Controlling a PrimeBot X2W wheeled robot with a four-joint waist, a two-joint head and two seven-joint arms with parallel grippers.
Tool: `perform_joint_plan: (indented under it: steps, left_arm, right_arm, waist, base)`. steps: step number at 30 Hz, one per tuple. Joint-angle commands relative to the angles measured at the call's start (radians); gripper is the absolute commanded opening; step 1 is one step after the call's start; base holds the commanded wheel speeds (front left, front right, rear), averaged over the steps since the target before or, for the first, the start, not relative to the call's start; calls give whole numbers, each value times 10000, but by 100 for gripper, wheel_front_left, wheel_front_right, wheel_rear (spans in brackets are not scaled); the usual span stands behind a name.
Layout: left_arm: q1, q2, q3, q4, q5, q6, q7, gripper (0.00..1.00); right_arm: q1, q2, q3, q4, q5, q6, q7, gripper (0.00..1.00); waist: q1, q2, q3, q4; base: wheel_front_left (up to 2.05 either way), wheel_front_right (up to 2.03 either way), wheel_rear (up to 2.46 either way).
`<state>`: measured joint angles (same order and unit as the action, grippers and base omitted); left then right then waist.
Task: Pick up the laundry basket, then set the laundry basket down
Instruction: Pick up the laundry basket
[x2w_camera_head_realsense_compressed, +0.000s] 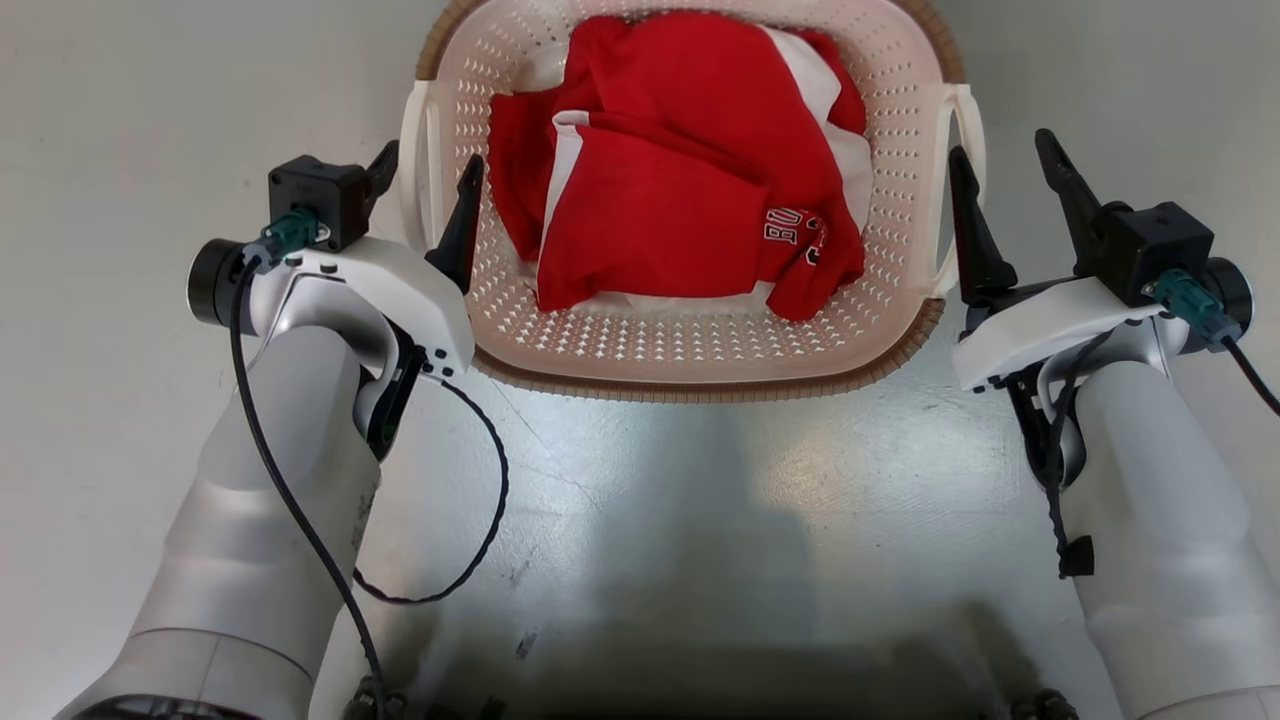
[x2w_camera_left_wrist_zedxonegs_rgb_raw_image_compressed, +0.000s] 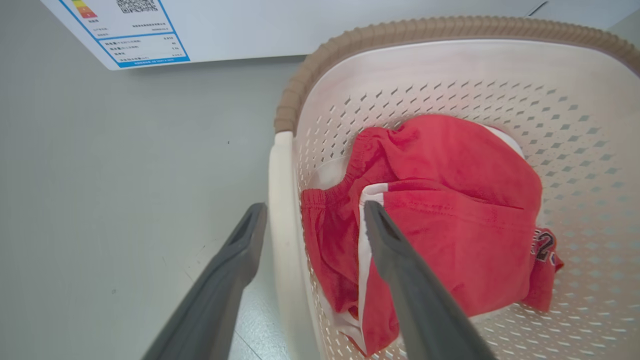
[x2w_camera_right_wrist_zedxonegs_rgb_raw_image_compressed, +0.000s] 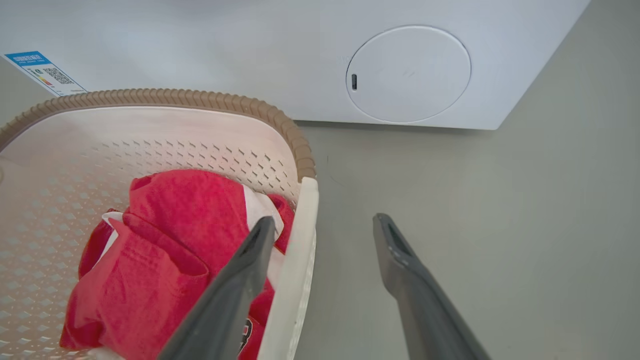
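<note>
Laundry basket (x2w_camera_head_realsense_compressed: 690, 340) sits on floor (x2w_camera_head_realsense_compressed: 700, 520), near washer (x2w_camera_right_wrist_zedxonegs_rgb_raw_image_compressed: 200, 50), red garment (x2w_camera_head_realsense_compressed: 680, 180) inside. Left gripper (x2w_camera_head_realsense_compressed: 428, 158) open, straddling left handle (x2w_camera_head_realsense_compressed: 415, 170): one finger inside rim, one outside. Right gripper (x2w_camera_head_realsense_compressed: 1000, 145) open, same on right handle (x2w_camera_head_realsense_compressed: 965, 170). Open floor outside both.

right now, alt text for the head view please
A cream laundry basket holding a red and white garment sits on a grey floor. The open left gripper and open right gripper straddle its side handles, one finger inside, one outside.
</note>
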<state>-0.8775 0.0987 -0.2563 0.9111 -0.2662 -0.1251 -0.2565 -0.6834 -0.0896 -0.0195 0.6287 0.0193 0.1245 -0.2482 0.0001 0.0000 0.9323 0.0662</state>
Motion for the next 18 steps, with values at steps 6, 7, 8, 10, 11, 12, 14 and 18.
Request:
perform_joint_plan:
  steps: [6,7,8,10,11,12,14,18]
  left_arm:
    - [-238,329,87,183,-128,-56,-53,100]
    - [-280,330,71,238,-134,-56,-53,100]
    - [-320,335,53,302,-141,-56,-53,100]
    - [-404,339,-2,449,-150,-56,-53,100]
    - [-448,340,-26,522,-158,-56,-53,100]
    - [-488,345,-56,609,-163,-56,-53,100]
    - [-562,344,-121,797,-189,-56,-53,100]
    - [-716,376,-281,1108,-260,-56,-53,100]
  right_arm:
    - [-41,200,374,226,-6,62,-136,100]
    - [-86,211,401,295,3,62,-136,100]
    - [-128,222,439,375,10,62,-136,100]
    - [-228,245,504,560,43,62,-136,100]
    - [-287,256,517,638,70,62,-136,100]
    - [-340,266,528,715,94,62,-136,100]
    - [-431,285,557,892,140,62,-136,100]
    - [-595,316,639,1315,211,62,-136,100]
  waist:
    - [0,0,289,59]
    - [0,0,311,61]
    - [0,0,333,58]
    - [0,0,371,51]
    - [0,0,387,48]
    - [0,0,396,41]
    - [0,0,396,26]
    - [0,0,365,-12]
  base:
    - [0,0,0]
    - [0,0,0]
    - [0,0,0]
    - [0,0,0]
    - [0,0,0]
    - [0,0,0]
    - [0,0,0]
    - [0,0,0]
